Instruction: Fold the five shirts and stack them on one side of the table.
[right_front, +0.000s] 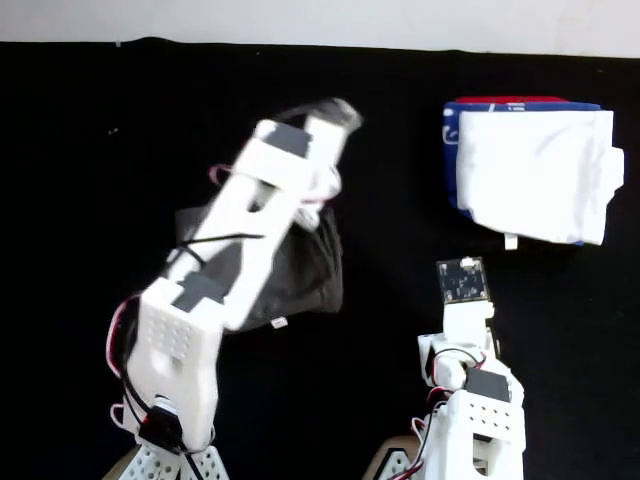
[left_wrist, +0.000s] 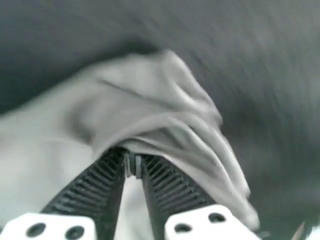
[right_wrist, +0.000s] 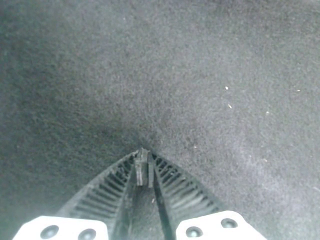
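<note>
Shirt (right_front: 308, 272), dark and crumpled, in left gripper (left_wrist: 134, 164)

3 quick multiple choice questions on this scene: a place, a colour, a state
1. Where does the stack of folded shirts lie? A) far right part of the table B) under the left arm C) near edge, centre
2. What colour is the stack's top shirt? A) red B) black C) white
3. How is the left end effector? A) wide open B) shut on the dark shirt C) shut on nothing
Answers: 1 A, the high view shows it far right; 2 C, white lies over blue and red edges; 3 B, cloth is pinched between its tips.
</note>
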